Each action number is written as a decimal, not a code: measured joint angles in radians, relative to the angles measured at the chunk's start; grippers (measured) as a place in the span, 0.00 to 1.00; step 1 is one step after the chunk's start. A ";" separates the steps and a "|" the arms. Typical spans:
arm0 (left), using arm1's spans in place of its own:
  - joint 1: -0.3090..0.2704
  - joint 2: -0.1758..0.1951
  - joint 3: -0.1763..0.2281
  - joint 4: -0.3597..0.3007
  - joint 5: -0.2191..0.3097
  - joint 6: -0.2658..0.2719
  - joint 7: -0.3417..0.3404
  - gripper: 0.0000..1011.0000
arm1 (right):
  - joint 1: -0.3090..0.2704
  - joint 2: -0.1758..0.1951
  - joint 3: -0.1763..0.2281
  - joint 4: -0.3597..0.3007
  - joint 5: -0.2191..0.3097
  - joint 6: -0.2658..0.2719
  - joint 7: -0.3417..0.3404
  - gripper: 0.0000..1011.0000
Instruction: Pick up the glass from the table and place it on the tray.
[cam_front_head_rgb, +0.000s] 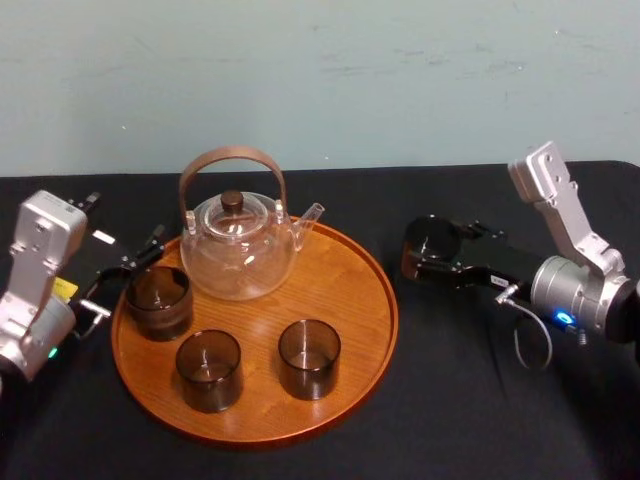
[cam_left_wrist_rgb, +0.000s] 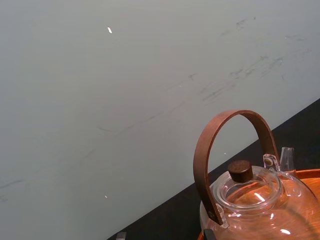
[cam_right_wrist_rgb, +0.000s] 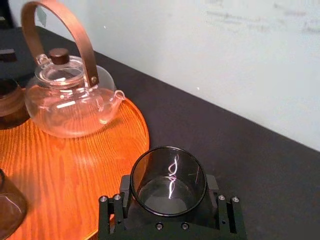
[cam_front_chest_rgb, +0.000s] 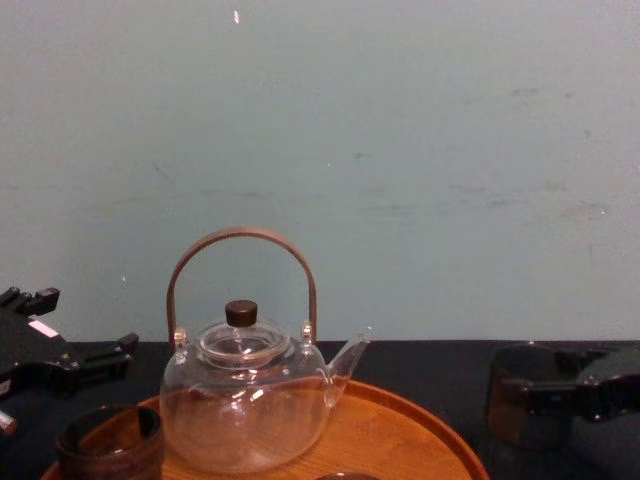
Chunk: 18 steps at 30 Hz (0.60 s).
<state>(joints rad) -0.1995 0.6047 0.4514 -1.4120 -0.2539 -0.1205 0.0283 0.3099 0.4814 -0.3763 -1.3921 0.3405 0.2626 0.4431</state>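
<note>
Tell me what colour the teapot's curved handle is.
Brown, like wood; the handle shows best in the left wrist view.

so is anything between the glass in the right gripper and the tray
Nothing visible. The right gripper holds the glass just off the right rim of the tray, and the wood nearest it is bare; the teapot and other glasses sit farther left, by the left gripper.

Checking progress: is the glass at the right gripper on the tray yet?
No, the glass at the right gripper is over the black table, right of the tray.
</note>
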 joint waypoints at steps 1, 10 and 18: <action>0.000 0.000 0.000 0.000 0.000 0.000 0.000 0.99 | -0.002 0.003 0.001 -0.006 0.000 0.001 0.000 0.88; 0.000 0.000 0.000 0.000 0.000 0.000 0.000 0.99 | -0.018 0.032 0.003 -0.085 0.002 0.010 0.004 0.88; 0.000 0.000 0.000 0.000 0.000 0.000 0.000 0.99 | -0.004 0.037 -0.016 -0.105 0.001 0.008 0.024 0.88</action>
<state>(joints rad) -0.1995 0.6047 0.4514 -1.4120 -0.2539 -0.1205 0.0283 0.3064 0.5184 -0.3926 -1.4967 0.3419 0.2710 0.4668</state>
